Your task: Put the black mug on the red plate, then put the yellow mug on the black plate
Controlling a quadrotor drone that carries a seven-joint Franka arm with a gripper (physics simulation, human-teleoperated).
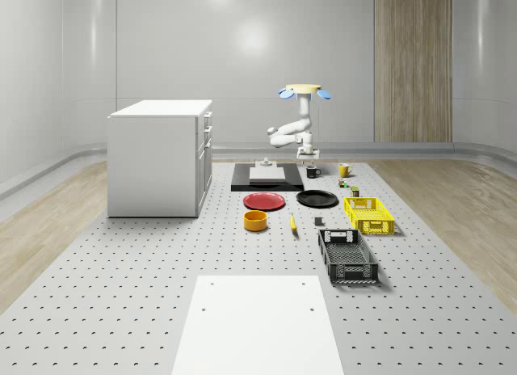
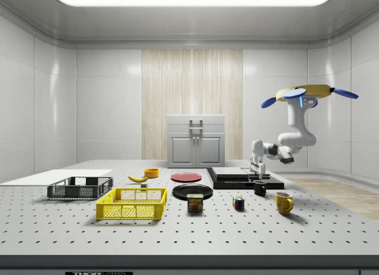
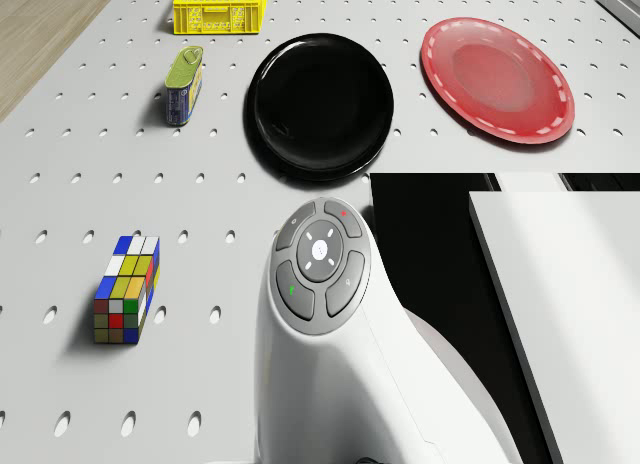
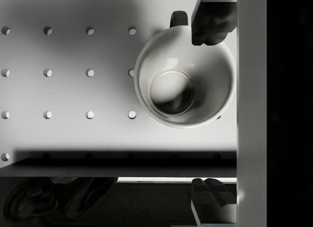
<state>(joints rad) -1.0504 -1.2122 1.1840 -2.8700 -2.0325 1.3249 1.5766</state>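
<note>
I am seeing the fingers (image 4: 211, 21) standing spread wide in the wrist view, one tip hanging over the rim of the black mug (image 4: 185, 76) beside its handle, the other well off the mug on the opposite side, nothing pinched between them. The mug is sitting upright on the perforated table (image 4: 63, 90), its pale inside facing the camera.

In the side view I am watching the gripper (image 2: 259, 168) pointing straight down just above the black mug (image 2: 260, 188), which is standing just beside the dark platform (image 2: 237, 179). The yellow mug (image 2: 283, 202) is standing near it, toward the side view's right. The red plate (image 2: 186, 176) and the black plate (image 2: 192, 191) are lying side by side, bare, near the platform.

The arm (image 2: 293, 138) is folding back up to the drone (image 2: 308, 93), which is hovering in the air above the table's edge by the mugs. From the drone view, I am looking down on the black plate (image 3: 320, 106), red plate (image 3: 497, 78), a puzzle cube (image 3: 127, 302) and a tin (image 3: 184, 84).
</note>
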